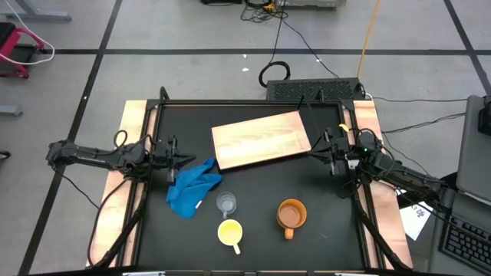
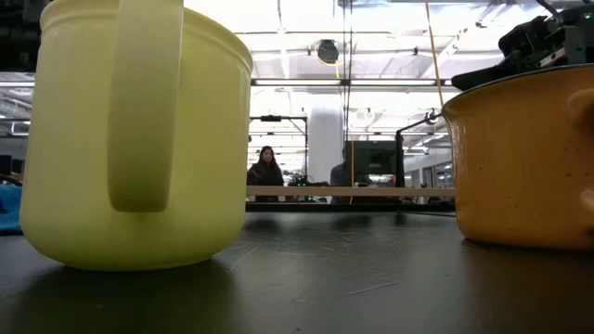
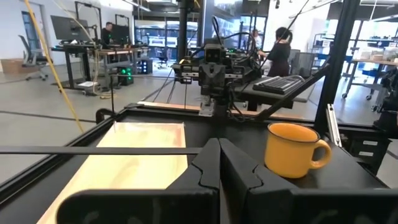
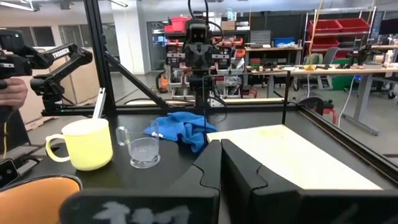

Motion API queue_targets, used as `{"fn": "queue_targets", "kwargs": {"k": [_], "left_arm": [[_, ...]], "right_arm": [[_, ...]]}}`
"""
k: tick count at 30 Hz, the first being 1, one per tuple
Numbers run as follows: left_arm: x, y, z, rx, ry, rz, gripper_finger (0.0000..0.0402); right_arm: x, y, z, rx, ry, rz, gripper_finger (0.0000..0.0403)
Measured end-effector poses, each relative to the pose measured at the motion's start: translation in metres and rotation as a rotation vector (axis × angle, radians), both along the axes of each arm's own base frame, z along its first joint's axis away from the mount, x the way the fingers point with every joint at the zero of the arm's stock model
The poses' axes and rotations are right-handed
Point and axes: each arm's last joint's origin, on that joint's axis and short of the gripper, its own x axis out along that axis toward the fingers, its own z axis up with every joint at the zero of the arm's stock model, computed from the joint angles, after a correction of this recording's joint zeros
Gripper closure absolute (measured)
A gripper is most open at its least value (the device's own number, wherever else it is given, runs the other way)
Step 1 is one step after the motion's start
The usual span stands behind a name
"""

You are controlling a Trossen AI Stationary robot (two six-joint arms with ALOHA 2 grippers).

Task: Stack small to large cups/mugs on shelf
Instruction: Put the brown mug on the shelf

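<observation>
My left gripper (image 1: pixel 186 159): jaws pressed together, holding nothing, hovering off the left end of the wooden shelf (image 1: pixel 261 139), just above the blue cloth (image 1: pixel 192 188). My right gripper (image 1: pixel 316 149): jaws likewise closed and empty, at the shelf's right end, facing the left one across the board. Shelf: flat light-wood board, lying askew on the black tabletop (image 1: pixel 322 230), bare. Blue cloth: crumpled, just off the shelf's near-left corner. Clear cup (image 1: pixel 225 203): upright, near side of the shelf, beside the cloth. Yellow mug (image 1: pixel 230 231): upright, just beyond the clear cup, farther from the shelf. Orange-brown mug (image 1: pixel 291 215): upright, near side of the shelf, well apart from the yellow mug.
</observation>
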Motion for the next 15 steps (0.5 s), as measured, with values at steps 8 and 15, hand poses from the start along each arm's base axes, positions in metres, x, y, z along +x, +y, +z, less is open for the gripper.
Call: {"fn": "queue_targets", "kwargs": {"k": [8, 15], "left_arm": [[-0.0001, -0.0003, 0.0014, -0.025, -0.016, -0.011, 0.0398], [0.0000, -0.0008, 0.0014, -0.036, -0.017, -0.029, 0.0398]], "right_arm": [[0.0000, 0.0000, -0.0001, 0.001, 0.001, 0.000, 0.0403], [0.0010, 0.0018, 0.0072, -0.010, -0.047, 0.084, 0.0403]]}}
